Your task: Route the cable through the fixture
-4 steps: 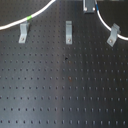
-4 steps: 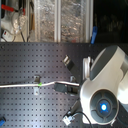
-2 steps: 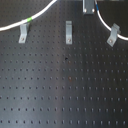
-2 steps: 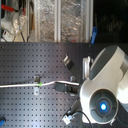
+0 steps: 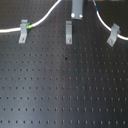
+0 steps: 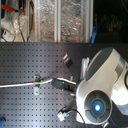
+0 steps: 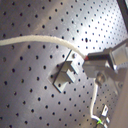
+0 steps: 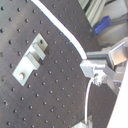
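Note:
The white cable (image 5: 44, 19) runs from the first exterior view's left edge, past its green band (image 5: 30, 26), up to my gripper (image 5: 77, 11) at the top. It then comes down past a blue mark (image 5: 94, 6) and through the diagonal clip (image 5: 114, 35). The fixture (image 5: 68, 32), the slim upright grey clip, stands in the middle just in front of the gripper, with no cable in it. In both wrist views the gripper (image 7: 89, 61) (image 8: 89, 65) is shut on the cable (image 7: 45, 41) (image 8: 60, 27), above a grey clip (image 7: 65, 76) (image 8: 31, 60).
A broad-footed grey clip (image 5: 23, 31) stands at the first exterior view's left beside the green band. The black perforated board (image 5: 65, 85) fills the foreground. In the second exterior view the white arm (image 6: 100, 85) fills the right side and shelves with clutter (image 6: 45, 20) stand behind.
The gripper with the cable has shifted slightly to the first exterior view's left. The three clips have not moved.

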You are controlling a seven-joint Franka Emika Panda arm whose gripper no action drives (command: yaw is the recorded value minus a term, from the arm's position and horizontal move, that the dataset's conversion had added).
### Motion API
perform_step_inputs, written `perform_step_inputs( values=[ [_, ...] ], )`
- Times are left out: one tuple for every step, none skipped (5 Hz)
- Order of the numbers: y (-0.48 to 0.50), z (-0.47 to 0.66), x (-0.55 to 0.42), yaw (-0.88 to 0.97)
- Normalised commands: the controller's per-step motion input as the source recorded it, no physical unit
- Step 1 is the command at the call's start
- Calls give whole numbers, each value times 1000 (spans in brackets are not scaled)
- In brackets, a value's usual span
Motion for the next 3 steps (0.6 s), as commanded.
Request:
perform_step_inputs(
  values=[
    [231, 134, -48, 231],
    [226, 152, -65, 149],
    [255, 149, -93, 266]
  ],
)
